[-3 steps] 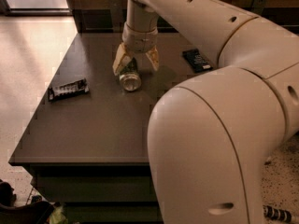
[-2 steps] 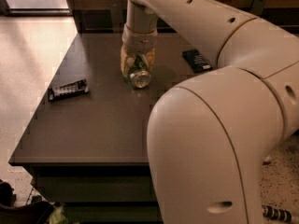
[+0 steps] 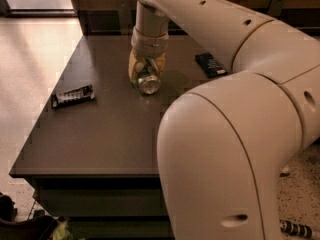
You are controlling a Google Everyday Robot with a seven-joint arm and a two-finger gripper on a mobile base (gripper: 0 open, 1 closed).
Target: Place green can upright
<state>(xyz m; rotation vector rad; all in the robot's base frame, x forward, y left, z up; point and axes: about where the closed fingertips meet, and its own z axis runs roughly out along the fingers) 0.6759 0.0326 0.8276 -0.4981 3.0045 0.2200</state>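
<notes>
The green can (image 3: 148,82) lies on its side on the dark table (image 3: 100,134), its shiny silver end facing the camera. My gripper (image 3: 146,70) comes down from above at the table's middle back, with its tan fingers (image 3: 133,66) closed around the can's body on either side. The can's green and white body is mostly hidden behind the fingers.
A flat dark snack-bar wrapper (image 3: 73,96) lies at the table's left. Another dark packet (image 3: 210,64) lies at the back right, next to my arm. My arm's large white housing (image 3: 235,149) blocks the right front of the view. The table's front edge (image 3: 85,173) is near.
The gripper has lowered over the can and its fingers have closed in on the can's sides. The can has shifted slightly and stays lying on its side.
</notes>
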